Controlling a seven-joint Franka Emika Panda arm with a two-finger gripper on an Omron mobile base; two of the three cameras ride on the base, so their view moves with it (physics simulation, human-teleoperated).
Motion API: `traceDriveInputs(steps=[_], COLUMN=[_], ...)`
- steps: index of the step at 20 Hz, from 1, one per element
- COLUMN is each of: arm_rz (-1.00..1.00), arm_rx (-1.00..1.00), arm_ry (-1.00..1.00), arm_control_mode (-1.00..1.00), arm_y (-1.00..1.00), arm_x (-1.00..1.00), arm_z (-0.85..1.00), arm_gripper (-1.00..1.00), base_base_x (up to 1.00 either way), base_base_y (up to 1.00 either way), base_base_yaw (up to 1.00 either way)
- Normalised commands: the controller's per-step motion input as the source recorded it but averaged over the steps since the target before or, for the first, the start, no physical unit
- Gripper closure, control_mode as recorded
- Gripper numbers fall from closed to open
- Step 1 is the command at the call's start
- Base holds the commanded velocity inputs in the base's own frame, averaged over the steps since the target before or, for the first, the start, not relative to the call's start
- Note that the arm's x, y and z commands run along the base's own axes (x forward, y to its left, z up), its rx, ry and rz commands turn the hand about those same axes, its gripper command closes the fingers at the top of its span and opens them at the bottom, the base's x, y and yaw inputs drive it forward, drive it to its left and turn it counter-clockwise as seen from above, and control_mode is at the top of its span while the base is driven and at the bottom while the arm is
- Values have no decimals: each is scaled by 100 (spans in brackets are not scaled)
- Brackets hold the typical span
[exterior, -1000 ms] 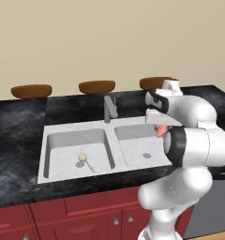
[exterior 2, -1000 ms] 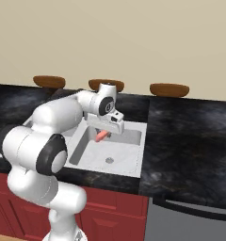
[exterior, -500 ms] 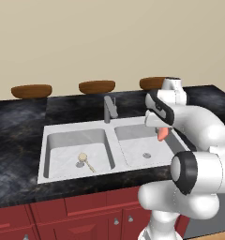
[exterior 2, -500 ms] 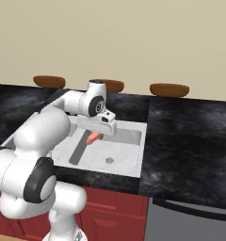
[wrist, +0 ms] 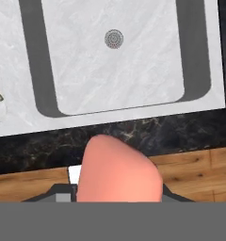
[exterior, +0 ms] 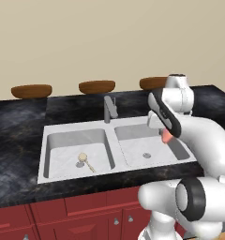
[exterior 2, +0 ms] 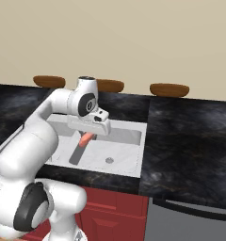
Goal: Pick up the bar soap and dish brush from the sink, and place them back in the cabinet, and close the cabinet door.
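My gripper point(exterior: 165, 134) is shut on the bar soap point(exterior: 166, 137), a salmon-pink block hanging above the front part of the sink's right basin. From the other side the gripper point(exterior 2: 87, 136) and soap point(exterior 2: 85, 139) appear over that same basin. In the hand view the soap point(wrist: 117, 172) sits between the jaws, above the counter's front edge. The dish brush point(exterior: 85, 161) lies in the left basin of the sink point(exterior: 111, 145), head toward the drain. The cabinet and the cabinet door are out of view.
A grey faucet point(exterior: 109, 108) rises behind the sink divider. Three brown stools stand behind the black counter point(exterior: 20, 140). Red drawers point(exterior: 63, 211) run below, and a grey appliance front point(exterior 2: 190, 221) stands to the right.
The gripper has carried the soap a little toward the counter's front edge, and the arm's elbow has swung outward. The brush has not moved.
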Motion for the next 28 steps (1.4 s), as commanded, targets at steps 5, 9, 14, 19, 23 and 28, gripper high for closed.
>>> traceDriveInputs(steps=[5,9,14,19,23,28], arm_rz=[3,2,3,4,5,5], arm_rx=[0,0,0,0,0,0], arm_ry=[0,0,0,0,0,0], arm_control_mode=[-100,-100,-100,-100,-100,-100], arm_y=[19,22,19,12,6,4], arm_x=[-36,-24,-18,-26,-30,-32], arm_z=[33,31,29,30,28,24], arm_gripper=[100,100,100,100,100,100], base_base_x=[0,0,0,0,0,0], base_base_y=[0,0,0,0,0,0], base_base_yaw=[0,0,0,0,0,0])
